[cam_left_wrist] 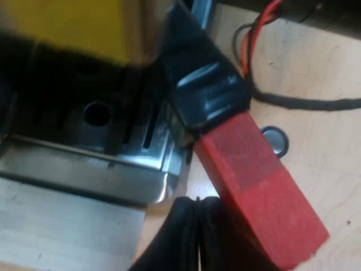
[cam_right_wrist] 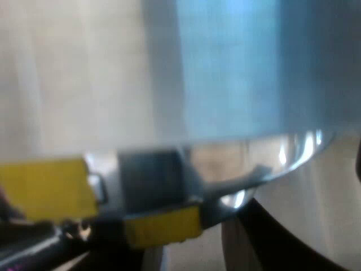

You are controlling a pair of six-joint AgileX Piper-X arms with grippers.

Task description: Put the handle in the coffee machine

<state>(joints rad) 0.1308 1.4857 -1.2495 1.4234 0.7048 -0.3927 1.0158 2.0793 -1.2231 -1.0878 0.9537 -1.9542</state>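
My left claw (cam_left_wrist: pixel 197 243) is closest. Its two black fingers (cam_left_wrist: pixel 169 243) are pressed together with just a thin line between them, and they hold nothing. The handle's red end (cam_left_wrist: pixel 259 192) lies just beside them, and I think it touches one finger. From there the handle (cam_left_wrist: pixel 206 90) goes on, black and shiny, to the machine's (cam_left_wrist: pixel 84 84) front. Under it is the wooden bench (cam_left_wrist: pixel 321 113), with a small dark ring (cam_left_wrist: pixel 274 140) near the red end. Farther on is the machine's metal tray (cam_left_wrist: pixel 96 169) with a round hole in it, and a yellow part (cam_left_wrist: pixel 73 22) above. My right claw (cam_right_wrist: pixel 180 257) is close to a big shiny metal wall (cam_right_wrist: pixel 225 73) with yellow bits (cam_right_wrist: pixel 45 189). I cannot tell if that claw is apart or together.
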